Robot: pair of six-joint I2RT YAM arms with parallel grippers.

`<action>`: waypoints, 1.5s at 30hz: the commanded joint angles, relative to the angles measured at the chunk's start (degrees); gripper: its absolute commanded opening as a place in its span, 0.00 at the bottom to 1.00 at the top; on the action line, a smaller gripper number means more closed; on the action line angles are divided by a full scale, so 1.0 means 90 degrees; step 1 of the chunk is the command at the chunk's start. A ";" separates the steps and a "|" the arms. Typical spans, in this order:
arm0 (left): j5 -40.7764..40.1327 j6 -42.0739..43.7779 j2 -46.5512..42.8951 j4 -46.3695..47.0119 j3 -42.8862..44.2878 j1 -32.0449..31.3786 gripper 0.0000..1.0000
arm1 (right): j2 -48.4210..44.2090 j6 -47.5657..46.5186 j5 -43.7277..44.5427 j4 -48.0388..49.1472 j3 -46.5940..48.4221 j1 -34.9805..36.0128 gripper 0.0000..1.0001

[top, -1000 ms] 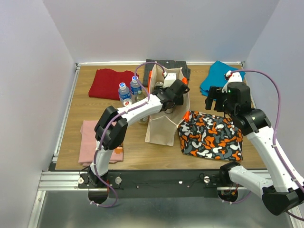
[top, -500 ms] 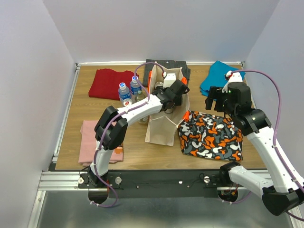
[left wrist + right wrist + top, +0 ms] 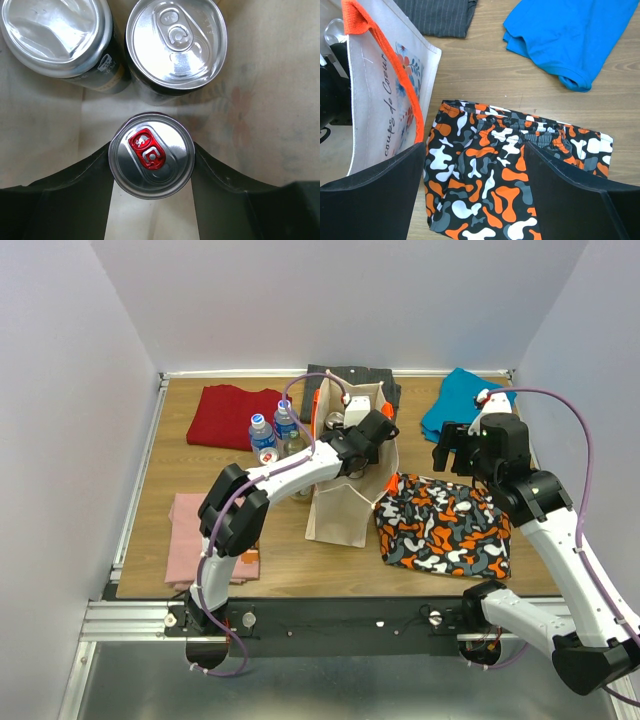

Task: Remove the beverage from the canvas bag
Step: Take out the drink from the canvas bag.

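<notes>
The canvas bag (image 3: 338, 512) stands upright mid-table, orange trim at its rim. My left gripper (image 3: 364, 440) reaches down into its mouth. In the left wrist view a silver can with a red tab (image 3: 151, 156) stands on the bag floor (image 3: 260, 75), and my left gripper (image 3: 151, 149) has both black fingers pressed against its sides. Two more cans, a silver-tab one (image 3: 175, 45) and one seen bottom-up (image 3: 55, 35), stand just beyond it. My right gripper (image 3: 462, 455) hovers open to the right of the bag (image 3: 380, 100), over camouflage shorts (image 3: 510, 175).
Two water bottles (image 3: 263, 437) (image 3: 286, 425) stand left of the bag. Folded clothes lie around: a red piece (image 3: 235, 415), a pink one (image 3: 195, 535), dark grey cloth (image 3: 350, 380) behind the bag, a blue shirt (image 3: 460, 400), camouflage shorts (image 3: 445, 525).
The left gripper has stayed at the same depth in the bag and drawn its jaws in. The right arm has not moved.
</notes>
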 commanded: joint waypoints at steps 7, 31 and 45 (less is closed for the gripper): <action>-0.0224 -0.0151 -0.0167 -0.0263 -0.0240 -0.0074 0.22 | -0.0164 -0.0074 0.0126 -0.0128 -0.0104 -0.0002 0.88; -0.0448 0.0239 -0.0792 -0.0517 -0.0074 -0.0152 0.00 | -0.0242 -0.0064 0.0029 -0.0098 -0.0153 -0.0002 0.88; -0.0429 0.0405 -0.1183 -0.0439 -0.0142 -0.0211 0.00 | -0.0388 -0.0035 0.0107 -0.0176 -0.0134 -0.0002 0.88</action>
